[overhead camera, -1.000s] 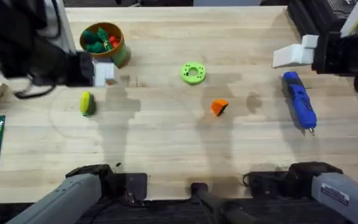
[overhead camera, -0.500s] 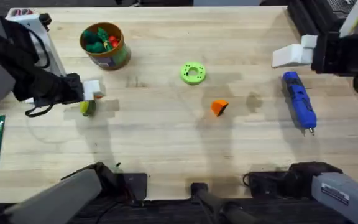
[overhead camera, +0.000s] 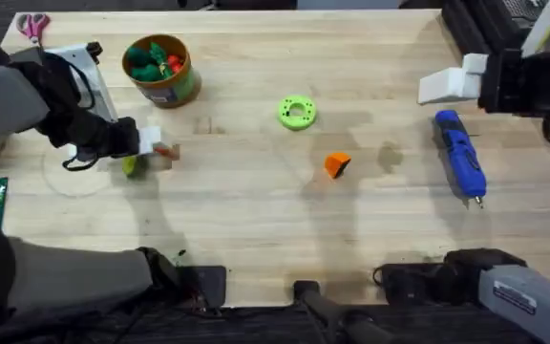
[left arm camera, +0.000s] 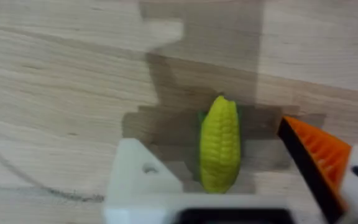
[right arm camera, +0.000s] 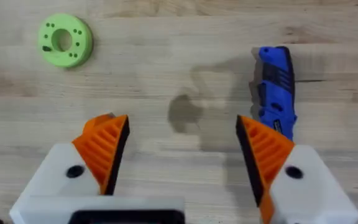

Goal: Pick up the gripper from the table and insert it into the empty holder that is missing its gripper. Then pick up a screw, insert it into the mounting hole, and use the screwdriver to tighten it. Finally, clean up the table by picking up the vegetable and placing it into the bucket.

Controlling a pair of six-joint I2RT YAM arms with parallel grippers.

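My left gripper (left arm camera: pixel 229 205) hangs open astride the vegetable (left arm camera: pixel 219 151) lying on the counter (left arm camera: pixel 61 93), one holder (left arm camera: pixel 145 180) bare beside it, to pinch it

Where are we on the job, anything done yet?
Done: nothing, by the look of it. The orange fingertip lies loose on the table and the screwdriver lies flat, untouched.
In hand: the left claw straddles the corn, open, not gripping.
Left: fingertip, screw, tightening, and the corn into the bucket.
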